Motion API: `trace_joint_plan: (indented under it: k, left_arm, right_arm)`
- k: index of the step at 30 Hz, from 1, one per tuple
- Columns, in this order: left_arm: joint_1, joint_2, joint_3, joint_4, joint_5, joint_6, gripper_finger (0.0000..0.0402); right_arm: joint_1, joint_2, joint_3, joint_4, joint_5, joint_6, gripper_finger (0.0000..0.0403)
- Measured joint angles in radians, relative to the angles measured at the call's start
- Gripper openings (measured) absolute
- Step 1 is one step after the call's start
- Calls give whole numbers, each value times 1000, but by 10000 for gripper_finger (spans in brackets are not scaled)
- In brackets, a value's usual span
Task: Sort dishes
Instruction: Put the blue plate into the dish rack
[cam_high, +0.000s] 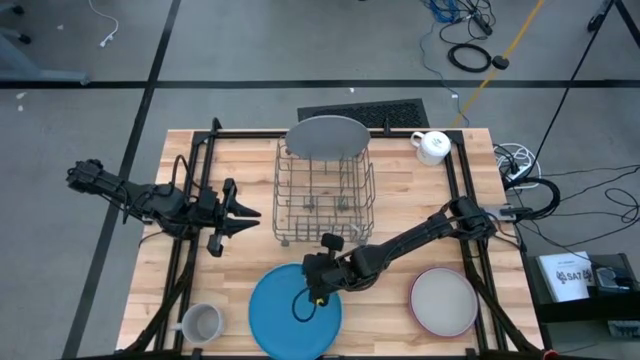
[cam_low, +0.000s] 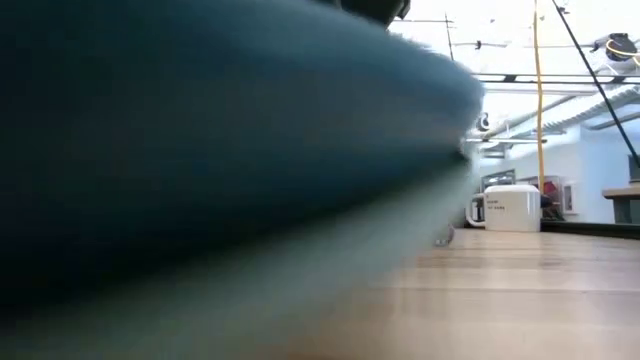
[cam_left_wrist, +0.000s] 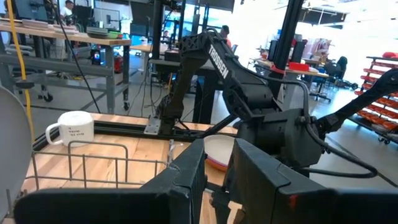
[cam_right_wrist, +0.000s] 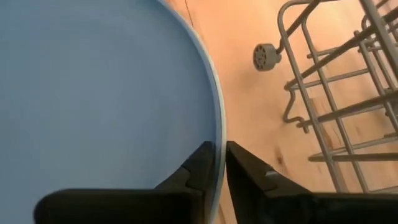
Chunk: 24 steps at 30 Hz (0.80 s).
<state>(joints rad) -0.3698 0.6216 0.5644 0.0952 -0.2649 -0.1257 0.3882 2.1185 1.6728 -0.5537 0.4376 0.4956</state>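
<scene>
the bench is a light wooden slatted top with a black frame along its edges, set on a grey floor marked with dark lines; cables lie on the floor at the far right. a wire dish rack stands at the middle of the bench, and a large grey plate is seen standing upright at its far end. a white mug sits at the far right corner, a grey mug at the near left corner. a pink-rimmed grey plate lies flat at the near right. a light blue plate lies at the near edge, in front of the rack.

the right claw is closed down on the rim of the light blue plate, one finger above the rim and one outside it, with only a narrow gap left. the left claw is held just left of the rack, its fingers slightly open and nothing between them.

in the low view the blue plate fills most of the picture. beyond the bench a bright workshop is seen, with workbenches, shelving and red bins.
</scene>
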Motion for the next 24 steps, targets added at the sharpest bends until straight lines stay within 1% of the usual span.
trace_joint_plan:
  k: [5,8,11,13,15,19,21,24]
  left_arm:
    - [0,0,0,0,0,0,87]
    - [0,0,0,0,0,0,87]
    - [0,0,0,0,0,0,87]
    - [0,0,0,1,0,0,87]
    - [0,0,0,1,0,0,87]
    - [0,0,0,1,0,-1,87]
    - [0,0,0,2,0,-9,87]
    - [0,0,0,2,0,-24,87]
  right_arm:
    - [2,0,2,-22,-7,40,47]
    - [1,0,2,-10,-98,62,57]
    - [6,0,2,96,-203,46,80]
    - [15,0,2,155,-229,19,103]
    - [19,6,2,166,-224,-18,127]
    - [3,33,2,161,-152,-136,170]
    - [-13,54,2,184,-146,-196,182]
    - [-37,81,2,186,-144,-218,187]
